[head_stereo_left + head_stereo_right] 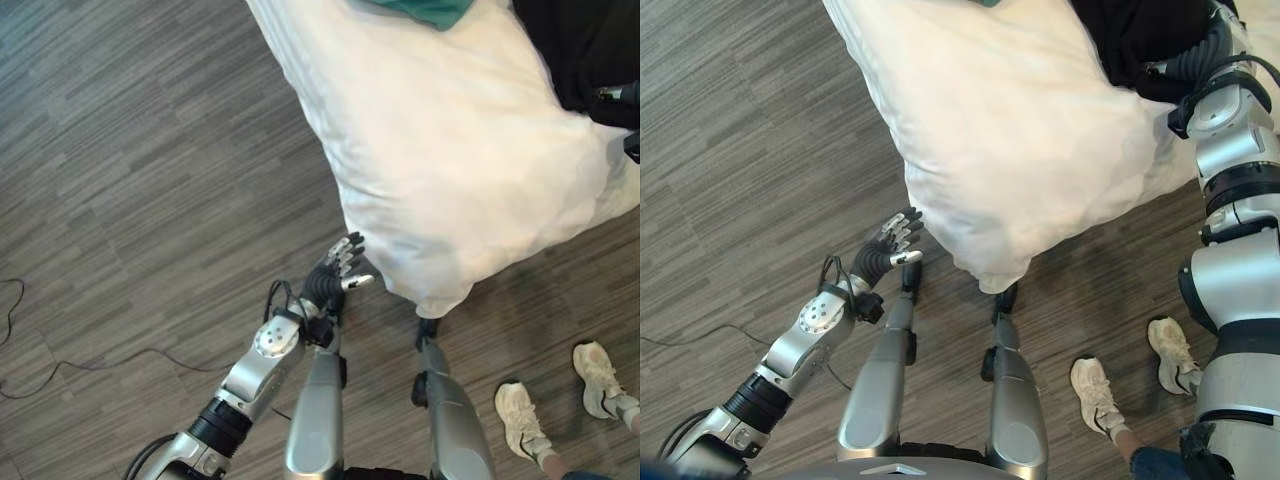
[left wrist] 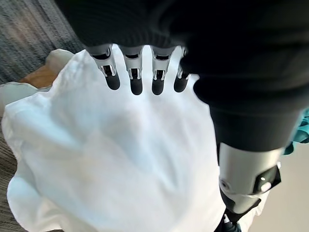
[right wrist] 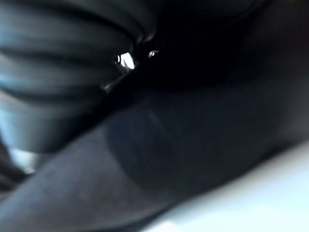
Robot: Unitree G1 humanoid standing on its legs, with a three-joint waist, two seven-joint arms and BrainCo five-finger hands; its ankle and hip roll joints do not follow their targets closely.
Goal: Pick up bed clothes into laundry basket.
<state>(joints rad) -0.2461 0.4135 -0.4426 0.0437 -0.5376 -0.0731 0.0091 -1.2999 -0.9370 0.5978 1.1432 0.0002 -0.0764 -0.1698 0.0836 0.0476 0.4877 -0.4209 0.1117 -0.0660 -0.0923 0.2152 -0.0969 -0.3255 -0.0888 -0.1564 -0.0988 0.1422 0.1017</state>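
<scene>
Floor (image 1: 130, 200): grey wood-look planks, running across the head views from 7 to 11 o'clock.
White bedding (image 1: 450, 150): a big puffy corner of bed linen, filling the head views from 12 to 3 o'clock, its lowest point hanging over the floor near the middle; in the left wrist view it spreads wide past the fingertips (image 2: 136, 87).
Black cloth (image 1: 1135, 40): a dark garment lying on the bedding at 1 o'clock, against the right arm.
Green cloth (image 1: 425, 10): a teal piece on the bedding at 12 o'clock, cut off by the frame edge.
Left hand (image 1: 335, 272): fingers straight and relaxed, grasping nothing, just beside the bedding's lower edge near the middle of the head views.
Right hand: reaches up at 2 o'clock to the black cloth; whether it grips cannot be told.
Person's shoes (image 1: 520, 420): pale trainers on the floor at 5 o'clock.
</scene>
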